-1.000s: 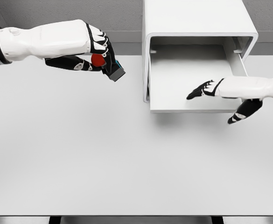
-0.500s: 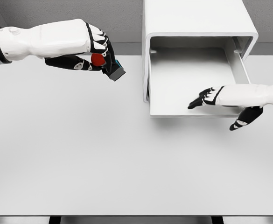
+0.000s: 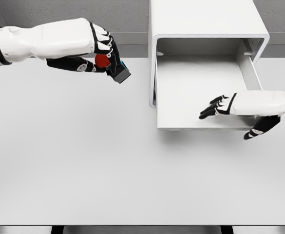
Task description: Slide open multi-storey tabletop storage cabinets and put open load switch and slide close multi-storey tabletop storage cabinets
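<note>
The left hand (image 3: 91, 51) hangs above the table (image 3: 84, 156), its fingers clamped round the switch (image 3: 114, 66), a small dark block with a red knob tucked against the palm and a grey end poking down and to the right. Off to that hand's right, well apart from it, the cabinet (image 3: 205, 19) stands with its drawer (image 3: 200, 87) pulled out toward me, and nothing lies inside that I can see. The right hand (image 3: 235, 108) sits at the drawer's front edge, fingers loosely spread over the lip and the thumb hanging below it, holding nothing. To my eye the step in hand is carrying the switch across and setting it in the drawer. To do it well, I'd say the left hand should travel right and a little forward, keep the block high enough to clear the drawer's near side wall, come down over the bare middle of the tray, and let go only when the block is low, so it doesn't bounce or skid. The right hand looks best kept clear of the drop spot, ready for the push shut afterward. Everything here is hard and smooth: the cabinet is a glossy white box with rounded corners, the drawer a shallow flat-bottomed tray with thin walls, the table a matte pale slab. The switch looks rigid and boxy.
</note>
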